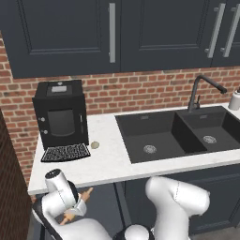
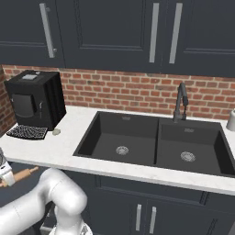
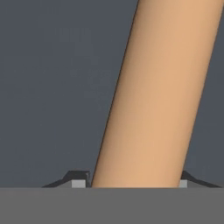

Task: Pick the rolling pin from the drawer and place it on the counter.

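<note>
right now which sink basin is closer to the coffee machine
The larger basin, on the side away from the faucet; only counter with a small round beige thing on it separates it from the coffee machine. The smaller basin lies beyond it.

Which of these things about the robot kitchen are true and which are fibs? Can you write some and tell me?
1. The rolling pin sits between the tool's two fingertips. True.
2. The rolling pin is lying on the counter. False: it is below the counter's front edge, down by the robot's wrist.
3. A black coffee machine stands on the counter to the left of the sink. True.
4. The sink is full of dishes. False: both basins show only their drains.
5. A small round beige thing lies on the counter near the coffee machine. True.
</note>
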You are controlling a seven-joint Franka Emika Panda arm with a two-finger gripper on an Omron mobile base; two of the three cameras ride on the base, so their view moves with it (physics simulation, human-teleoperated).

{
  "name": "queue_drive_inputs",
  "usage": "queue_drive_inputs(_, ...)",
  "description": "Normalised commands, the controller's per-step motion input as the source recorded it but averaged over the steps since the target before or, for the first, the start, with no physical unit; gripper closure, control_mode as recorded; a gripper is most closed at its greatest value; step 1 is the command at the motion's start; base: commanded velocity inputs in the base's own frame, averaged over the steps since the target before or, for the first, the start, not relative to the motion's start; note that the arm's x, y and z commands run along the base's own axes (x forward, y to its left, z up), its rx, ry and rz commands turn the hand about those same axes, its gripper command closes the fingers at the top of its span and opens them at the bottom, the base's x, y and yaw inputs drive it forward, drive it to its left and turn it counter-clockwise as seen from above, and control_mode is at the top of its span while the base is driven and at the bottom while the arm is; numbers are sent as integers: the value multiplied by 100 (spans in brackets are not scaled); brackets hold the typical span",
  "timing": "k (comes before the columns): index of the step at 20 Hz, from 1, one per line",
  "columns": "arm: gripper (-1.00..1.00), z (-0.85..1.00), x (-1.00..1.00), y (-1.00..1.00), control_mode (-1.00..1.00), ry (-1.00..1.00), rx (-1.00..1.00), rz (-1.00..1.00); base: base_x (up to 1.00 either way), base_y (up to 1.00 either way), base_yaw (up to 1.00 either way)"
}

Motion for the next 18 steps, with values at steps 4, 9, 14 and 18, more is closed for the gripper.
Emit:
queue_drive_inputs(4,100,89,-100,-38,-100,2,0,0,0,0,0)
queue_drive_inputs(9,100,100,-98,-35,-100,-3,0,0,0,0,0)
queue_drive_inputs(14,100,100,-10,-38,-100,-8,0,0,0,0,0)
queue_drive_inputs(18,100,100,58,-47,-100,-10,0,0,0,0,0)
